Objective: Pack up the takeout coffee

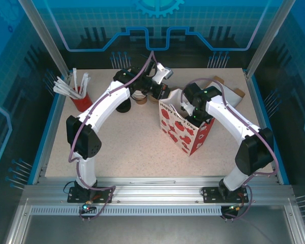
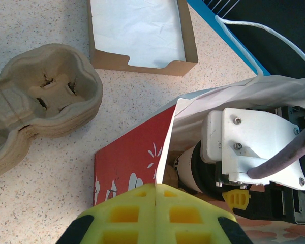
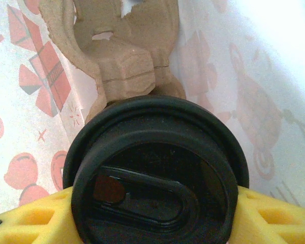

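Coffee (image 3: 155, 173) is inside the bag (image 1: 180, 127), held by the right end effector (image 3: 152, 218). The left end effector (image 2: 156, 208) is shut, pinching the bag's edge. Lower the cup straight down into the brown tray (image 3: 127, 66), then let go slowly.

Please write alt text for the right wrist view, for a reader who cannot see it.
A black-lidded takeout coffee, seen from above, is held between the yellow fingers inside a gift bag. A brown pulp cup carrier lies deeper in the bag, beyond the lid.
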### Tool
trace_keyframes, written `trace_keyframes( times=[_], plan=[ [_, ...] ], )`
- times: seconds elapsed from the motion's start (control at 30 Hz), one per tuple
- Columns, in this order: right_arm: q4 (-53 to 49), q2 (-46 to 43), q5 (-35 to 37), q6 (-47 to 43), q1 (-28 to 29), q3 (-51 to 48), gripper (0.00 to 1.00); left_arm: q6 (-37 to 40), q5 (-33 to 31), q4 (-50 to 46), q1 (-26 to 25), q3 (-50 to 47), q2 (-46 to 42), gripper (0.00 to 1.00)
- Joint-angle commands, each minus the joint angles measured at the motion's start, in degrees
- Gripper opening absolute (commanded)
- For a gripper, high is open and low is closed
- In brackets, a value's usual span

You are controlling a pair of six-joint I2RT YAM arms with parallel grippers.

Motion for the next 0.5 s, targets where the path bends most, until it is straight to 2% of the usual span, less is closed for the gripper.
trace_keyframes(
  times=[0.0, 0.47],
  plan=[
    [0.36, 2.02, -3.17, -0.74, -1.17, -2.49, 0.28, 1.56, 0.59, -1.94, -0.17, 1.69, 0.69, 0.00],
    [1.72, 3.86, -3.29, -1.07, -2.23, -3.35, 0.28, 1.56, 0.52, -1.95, -0.21, 1.69, 0.73, 0.00]
  ],
)
